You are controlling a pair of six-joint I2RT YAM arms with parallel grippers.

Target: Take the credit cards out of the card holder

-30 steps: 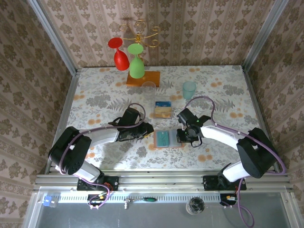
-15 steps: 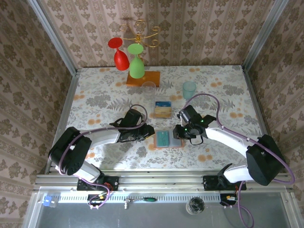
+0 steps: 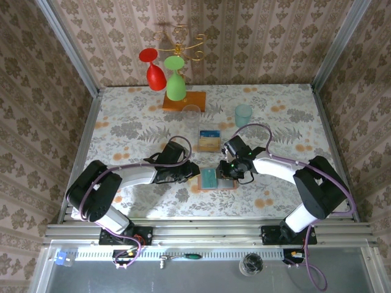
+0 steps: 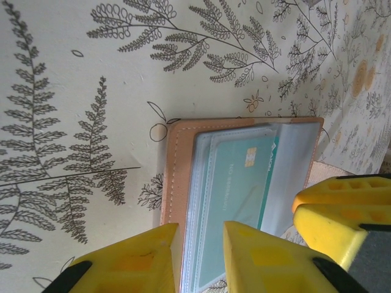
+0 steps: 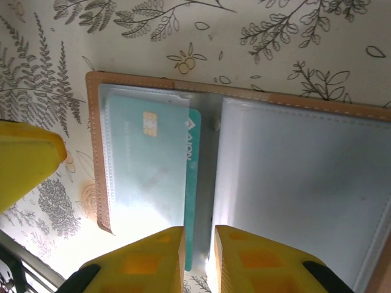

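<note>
Seeing the card holder (image 3: pixel 209 185) open flat on the worktop (image 3: pixel 140 122), mid-frame from above, teal credit card (image 5: pixel 149 159) in one pocket. Left claw (image 4: pixel 199 238) nearly closed astride the holder's edge, right claw (image 5: pixel 199 238) astride the card's edge. Can't tell if either grips.

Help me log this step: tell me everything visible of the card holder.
The card holder lies open and flat on the floral tablecloth. Its outside is salmon-tan, leather-like, with a stitched border; inside are translucent grey-blue pockets. One pocket holds a teal card with a gold chip, protruding toward the fold; the other looks empty. Jaws of the left gripper straddle its edge, those of the right gripper the card's edge; contact is unclear.
</note>
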